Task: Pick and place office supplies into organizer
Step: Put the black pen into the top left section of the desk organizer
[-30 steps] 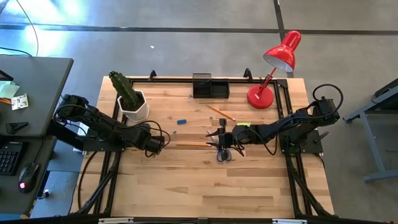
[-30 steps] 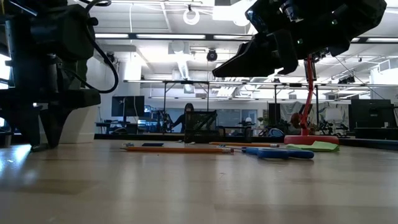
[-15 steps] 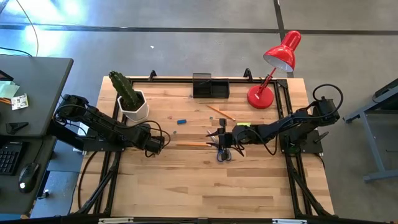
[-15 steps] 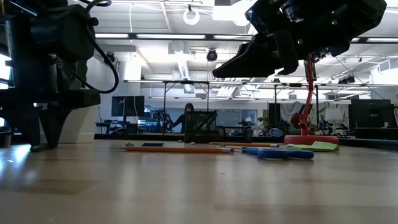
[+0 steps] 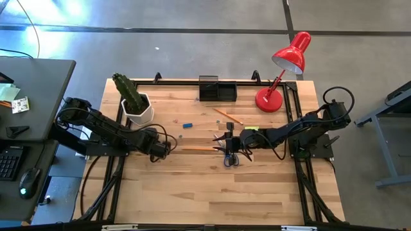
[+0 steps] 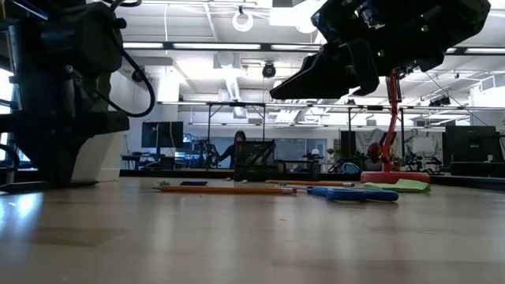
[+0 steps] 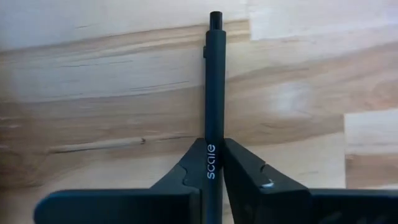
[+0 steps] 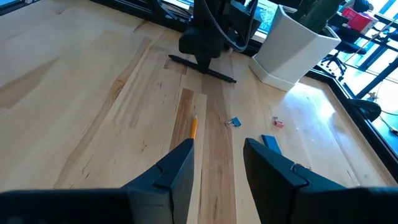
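Even, bright daylight-like light on the table (image 5: 212, 186) from above; shadows soft and short. Pale glare patch on the concrete floor (image 5: 64, 13) at top left. Low view is backlit: ceiling strip lights (image 6: 237, 47) blow out, both arms read as near-black silhouettes, foreground wood is blurred. Left wrist view is sharp on the dark pen (image 7: 214, 93). Right wrist view bends at its edges, probably lens distortion.

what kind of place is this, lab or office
Most likely a robotics lab: a wooden butcher-block table on a bare concrete floor, and an open hall with screens and ceiling strip lights behind.
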You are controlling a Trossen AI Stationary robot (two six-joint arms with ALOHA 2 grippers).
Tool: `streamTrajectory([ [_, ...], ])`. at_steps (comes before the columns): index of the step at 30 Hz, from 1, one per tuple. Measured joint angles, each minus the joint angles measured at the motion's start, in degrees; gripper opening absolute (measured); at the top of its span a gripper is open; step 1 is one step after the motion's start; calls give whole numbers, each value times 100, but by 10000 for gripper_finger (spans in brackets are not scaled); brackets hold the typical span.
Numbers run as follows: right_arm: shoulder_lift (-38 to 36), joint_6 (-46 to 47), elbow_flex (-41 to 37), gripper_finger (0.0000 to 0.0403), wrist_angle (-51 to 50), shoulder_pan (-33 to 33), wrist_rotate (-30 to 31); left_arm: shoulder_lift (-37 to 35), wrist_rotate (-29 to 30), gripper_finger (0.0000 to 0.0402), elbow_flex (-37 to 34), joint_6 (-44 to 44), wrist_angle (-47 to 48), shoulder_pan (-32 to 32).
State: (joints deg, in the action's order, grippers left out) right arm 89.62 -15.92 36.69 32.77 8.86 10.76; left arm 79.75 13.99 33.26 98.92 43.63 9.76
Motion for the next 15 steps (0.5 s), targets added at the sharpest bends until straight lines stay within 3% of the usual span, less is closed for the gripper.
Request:
streamTrajectory([
  [15,-1,-17,0,133,-4,0,118,2,-177,63,3,-1311,-95,-2],
])
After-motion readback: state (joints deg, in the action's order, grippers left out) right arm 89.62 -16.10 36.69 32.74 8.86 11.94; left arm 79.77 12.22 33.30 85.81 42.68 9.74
